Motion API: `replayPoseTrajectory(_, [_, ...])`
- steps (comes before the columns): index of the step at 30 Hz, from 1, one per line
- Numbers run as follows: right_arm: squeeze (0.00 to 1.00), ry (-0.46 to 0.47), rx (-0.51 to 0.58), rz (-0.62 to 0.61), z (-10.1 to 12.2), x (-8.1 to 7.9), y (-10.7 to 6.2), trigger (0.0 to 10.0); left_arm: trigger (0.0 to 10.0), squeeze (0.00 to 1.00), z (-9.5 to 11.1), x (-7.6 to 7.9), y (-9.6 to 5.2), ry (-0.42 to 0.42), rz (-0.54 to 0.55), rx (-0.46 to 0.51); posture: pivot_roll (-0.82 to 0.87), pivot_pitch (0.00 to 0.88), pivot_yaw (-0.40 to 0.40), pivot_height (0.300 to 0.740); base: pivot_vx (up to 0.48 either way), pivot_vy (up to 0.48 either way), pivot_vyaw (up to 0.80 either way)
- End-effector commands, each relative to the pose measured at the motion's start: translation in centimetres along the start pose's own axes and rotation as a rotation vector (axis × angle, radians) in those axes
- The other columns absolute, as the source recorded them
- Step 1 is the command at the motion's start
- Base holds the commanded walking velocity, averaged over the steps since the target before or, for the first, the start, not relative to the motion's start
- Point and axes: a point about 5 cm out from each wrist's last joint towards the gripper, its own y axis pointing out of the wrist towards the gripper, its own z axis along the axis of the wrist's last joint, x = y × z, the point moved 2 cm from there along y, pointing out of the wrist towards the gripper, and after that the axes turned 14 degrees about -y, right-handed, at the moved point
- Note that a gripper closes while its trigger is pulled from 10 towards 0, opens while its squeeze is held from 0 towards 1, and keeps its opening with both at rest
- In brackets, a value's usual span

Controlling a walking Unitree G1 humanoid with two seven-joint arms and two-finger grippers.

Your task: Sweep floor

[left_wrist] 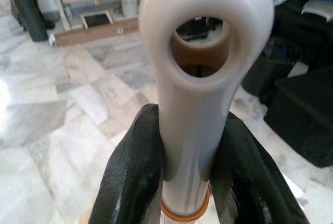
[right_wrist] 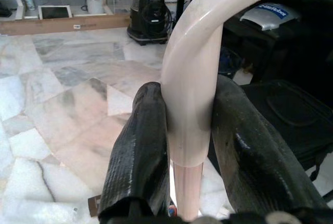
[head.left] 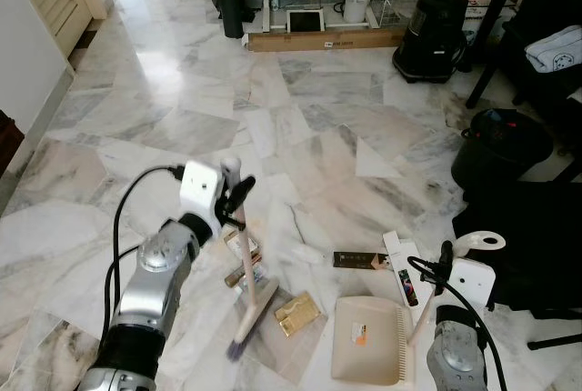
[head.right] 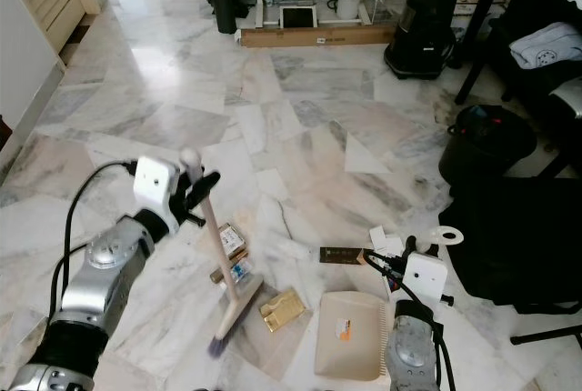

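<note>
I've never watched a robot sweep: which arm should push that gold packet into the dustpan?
Probably the left: its gripper holds the broom, whose head sits beside the gold packet. The right gripper steadies the dustpan.

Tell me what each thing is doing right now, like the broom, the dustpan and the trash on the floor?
broom: tilted, bristles on the floor.
left gripper: shut on broom handle.
dustpan: lying flat on the floor.
right gripper: shut on dustpan handle.
gold packet: on the floor, between broom head and dustpan.
dark box: lying flat, unswept.

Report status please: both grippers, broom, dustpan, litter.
Left gripper shut on cream broom handle. Right gripper shut on beige dustpan handle. Gold packet beside brush head, short of pan.
</note>
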Motion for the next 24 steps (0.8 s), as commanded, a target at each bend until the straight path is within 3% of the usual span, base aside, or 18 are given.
replayPoseTrajectory(1, [0.0,-0.02,-0.102,0.034,-2.2,-0.5,-1.6,10.0,10.0,0.0,0.2,0.1,0.0,0.016,0.001,0.021,0.11,0.133,0.014,0.74,0.0,0.0,0.0])
replayPoseTrajectory(6, [0.0,-0.018,-0.086,0.035,-1.9,-0.5,-1.5,10.0,10.0,0.0,0.0,0.4,0.2,0.021,-0.008,0.009,0.1,0.127,0.009,0.74,0.0,0.0,0.0])
replayPoseTrajectory(9, [0.0,-0.016,-0.081,0.041,-1.8,-0.6,-1.3,10.0,10.0,0.0,-0.5,0.6,0.7,-0.068,-0.007,-0.006,0.09,0.121,0.007,0.74,0.0,0.0,0.0])
replayPoseTrajectory(15, [0.0,-0.017,-0.074,0.036,-1.7,-0.4,-1.2,10.0,10.0,0.0,-0.8,1.1,1.1,-0.155,-0.026,-0.014,0.08,0.111,0.006,0.74,0.0,0.0,0.0])
replayPoseTrajectory(19, [0.0,-0.023,-0.079,0.037,-1.8,-0.3,-1.2,10.0,10.0,0.0,-1.0,1.2,1.3,-0.28,-0.026,-0.041,0.08,0.109,0.006,0.74,0.0,0.0,0.0])
replayPoseTrajectory(20, [0.0,-0.023,-0.079,0.037,-1.8,-0.3,-1.2,10.0,10.0,0.0,-1.0,1.2,1.3,-0.28,-0.026,-0.041,0.08,0.109,0.006,0.74,0.0,0.0,0.0])
replayPoseTrajectory(22, [0.0,-0.022,-0.078,0.035,-1.8,-0.2,-1.1,10.0,10.0,0.0,-0.1,0.8,1.7,-0.427,-0.005,0.001,0.08,0.111,0.004,0.74,0.0,0.0,0.0])
replayPoseTrajectory(23, [0.0,-0.022,-0.078,0.035,-1.8,-0.2,-1.1,10.0,10.0,0.0,-0.1,0.8,1.7,-0.427,-0.005,0.001,0.08,0.111,0.004,0.74,0.0,0.0,0.0])
replayPoseTrajectory(24, [0.0,-0.021,-0.077,0.037,-1.7,-0.2,-1.1,10.0,10.0,0.0,0.5,0.9,1.9,-0.48,-0.012,0.022,0.08,0.112,0.002,0.74,0.0,0.0,0.0])
